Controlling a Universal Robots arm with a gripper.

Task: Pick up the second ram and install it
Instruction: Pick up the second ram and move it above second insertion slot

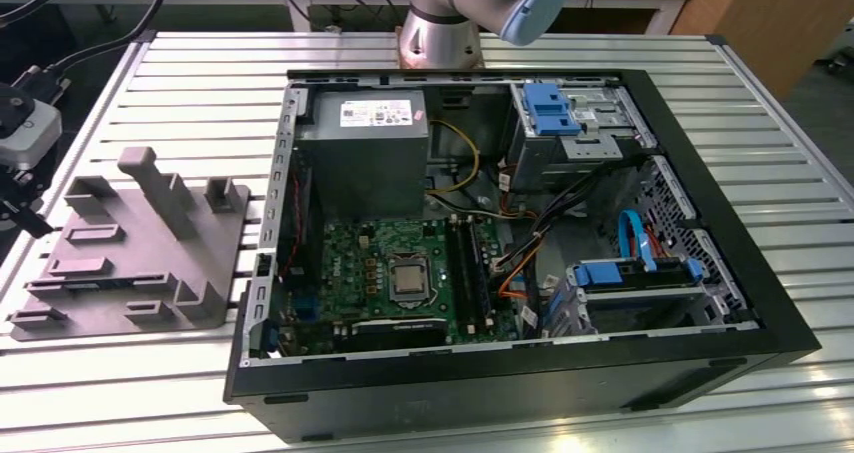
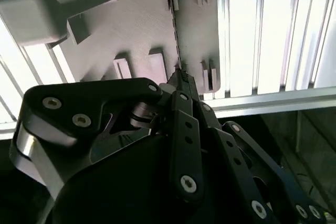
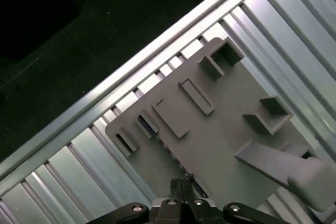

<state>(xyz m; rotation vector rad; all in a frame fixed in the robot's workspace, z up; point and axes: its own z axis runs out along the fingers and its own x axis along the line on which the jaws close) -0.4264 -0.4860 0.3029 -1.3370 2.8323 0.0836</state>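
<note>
You are hovering the gripper [image 2: 181, 80] above the grey fixture [image 2: 136, 30], and that is making sense, because the second ram [image 2: 175, 30] is sitting there. In the second wrist view it is showing as a thin dark strip standing on edge in a narrow groove of the fixture. It is lying well apart from the fixture's tall post [image 2: 37, 14] and nearer the fixture's opposite side.

The fixture seems to be propping the stick upright so that its thin top edge is facing the gripper, ready to be pinched across its thickness. You are lining the gripper up along that strip, so the visible part of the ram is running straight out from the tips.

In both wrist views the fingers [image 3: 184, 188] are drawn close together, and I am making out no gap between them. That narrow setting would suit a stick this thin. They are not pinching the ram but only hanging above it.

In the exterior view the fixture [image 1: 147, 263] is lying flat on the slatted table [image 1: 174, 93]. The open computer case [image 1: 787, 343] is lying just beside the fixture, with the motherboard [image 1: 387, 263] facing up inside it. I am judging the case is laid open like this so that the board's long black slots can be reached from above. As I am reading it, the ram is not yet out of the fixture.
</note>
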